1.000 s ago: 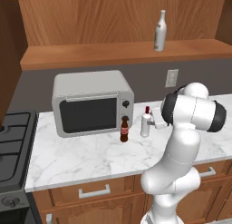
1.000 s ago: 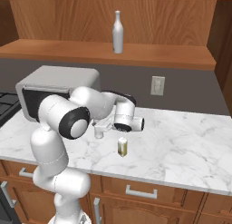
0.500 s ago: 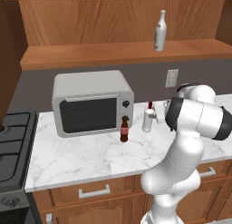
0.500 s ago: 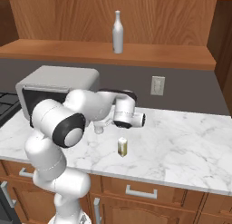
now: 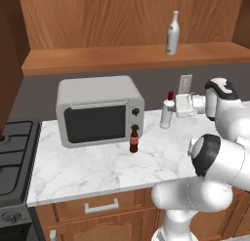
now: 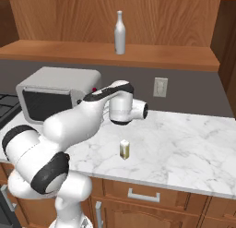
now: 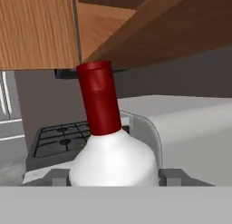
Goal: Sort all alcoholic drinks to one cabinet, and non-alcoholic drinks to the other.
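Observation:
My gripper is shut on the white bottle with red cap, holding it upright just above the counter to the right of the microwave. In the hand view the bottle fills the gap between the fingertips, its red cap pointing up. The plain pale grey-white bottle stands on the wooden shelf. Upright in front of the microwave's right corner is the small dark cola bottle. The cream-yellow can sits mid-counter; my arm hides it in the left base view.
A grey microwave stands at the back of the marble counter. A stove lies at the left. The wooden shelf runs above, with a wall outlet below it. Drawers line the counter front.
The gripper has risen and moved right with the red-capped bottle, lifting it off the counter. The arm's elbow has swung toward the cameras. Cola bottle, can and shelf bottle stay put.

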{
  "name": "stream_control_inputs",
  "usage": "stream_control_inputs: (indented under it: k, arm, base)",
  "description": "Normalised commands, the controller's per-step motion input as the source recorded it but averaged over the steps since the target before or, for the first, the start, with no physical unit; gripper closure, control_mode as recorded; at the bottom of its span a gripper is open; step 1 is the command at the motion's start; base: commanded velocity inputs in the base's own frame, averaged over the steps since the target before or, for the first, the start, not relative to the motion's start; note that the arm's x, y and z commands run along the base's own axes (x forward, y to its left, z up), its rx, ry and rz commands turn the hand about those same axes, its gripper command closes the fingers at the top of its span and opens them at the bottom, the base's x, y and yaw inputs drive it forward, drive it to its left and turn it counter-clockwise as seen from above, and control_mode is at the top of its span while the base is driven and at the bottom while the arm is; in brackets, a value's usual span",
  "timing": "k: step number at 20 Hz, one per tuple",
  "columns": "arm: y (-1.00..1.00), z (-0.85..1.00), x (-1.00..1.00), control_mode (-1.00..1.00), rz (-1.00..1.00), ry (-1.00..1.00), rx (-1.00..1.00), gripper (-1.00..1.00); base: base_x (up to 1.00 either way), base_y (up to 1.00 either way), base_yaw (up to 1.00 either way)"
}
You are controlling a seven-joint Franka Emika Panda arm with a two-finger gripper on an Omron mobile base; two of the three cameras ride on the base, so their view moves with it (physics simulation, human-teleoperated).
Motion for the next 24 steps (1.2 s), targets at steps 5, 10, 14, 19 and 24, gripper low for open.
stream_control_inputs:
  k: [5, 10, 14, 19, 24]
  arm:
    - [0.13, 1.00, -0.49, -1.00, -0.21, 0.00, 0.07, 1.00]
    - [0.59, 1.00, -0.26, -1.00, -0.24, 0.00, 0.01, 1.00]
    - [0.51, 1.00, -0.29, -1.00, -0.25, 0.00, 0.00, 1.00]
    - [0.20, 1.00, -0.36, -1.00, -0.23, -0.04, 0.00, 1.00]
    - [0.01, 0.85, -0.07, -1.00, -0.20, -0.01, 0.00, 1.00]
  base:
    - [0.00, 0.00, 0.00]
    - [0.00, 0.00, 0.00]
    - [0.00, 0.00, 0.00]
    - [0.00, 0.00, 0.00]
    - [0.00, 0.00, 0.00]
